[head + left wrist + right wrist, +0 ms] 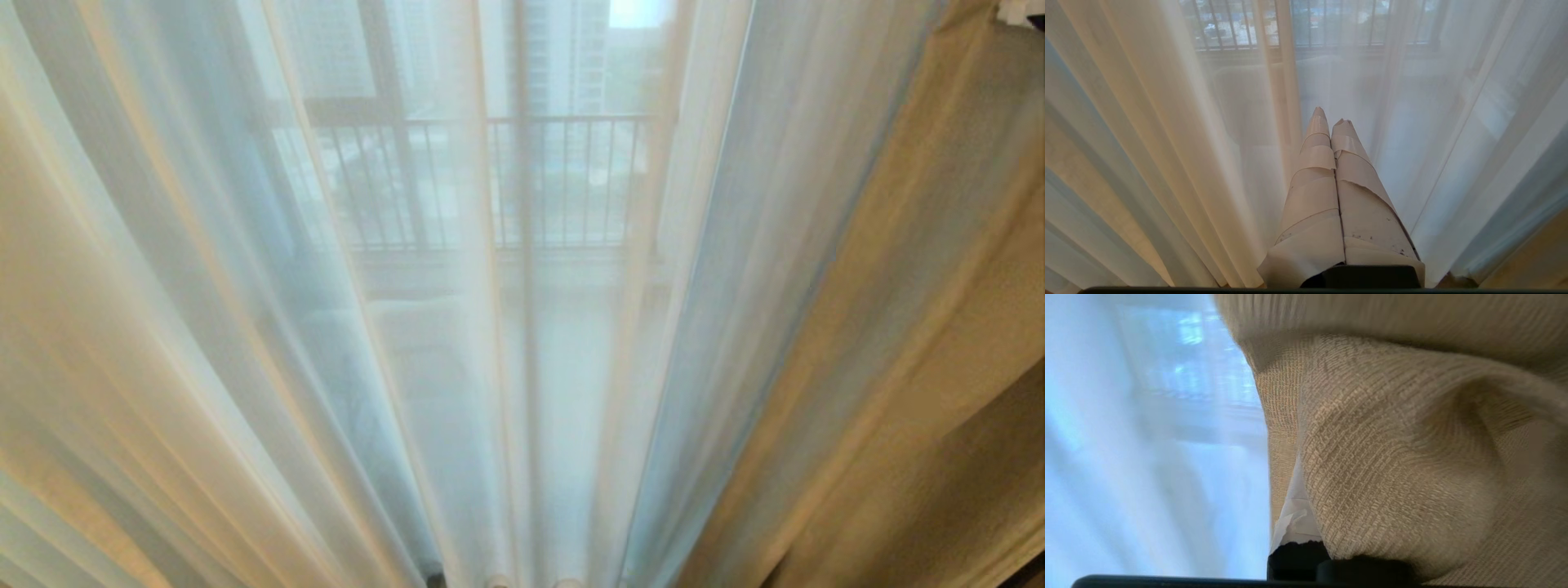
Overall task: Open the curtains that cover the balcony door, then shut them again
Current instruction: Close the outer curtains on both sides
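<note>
- Right in front of us, the curtains fill the whole head view: the thin white sheers (457, 343) hang across the middle and the left, and the thick cream-beige drape (922, 343) hangs on our right side.
- Behind the sheers we see the balcony door (522, 245) only as a dim upright frame bar, and further out a barred railing (563, 180); the door is covered by the thin cloth.
- Our left claw (1331, 122) has its two taped fingers pressed together, closed on nothing. It points at the sheers, low and close before our body, and it seems parked.
- Our right claw (1294, 522) is mostly hidden under a fold of the beige drape in the right wrist view; only a bit of its white tape shows. Its fingers are closed. We cannot tell whether cloth is pinched between them or only lies over them.
- We judge that the step in hand is moving the thick drape on the right, with the right claw buried in the fold. From this one moment we cannot say whether it is the opening or the closing.
- The next move calls for a sideways sweep along the door, with the fold kept on the claw so that it does not slip off.
- The sheers are loose and light, so they may drag together with the drape.
</note>
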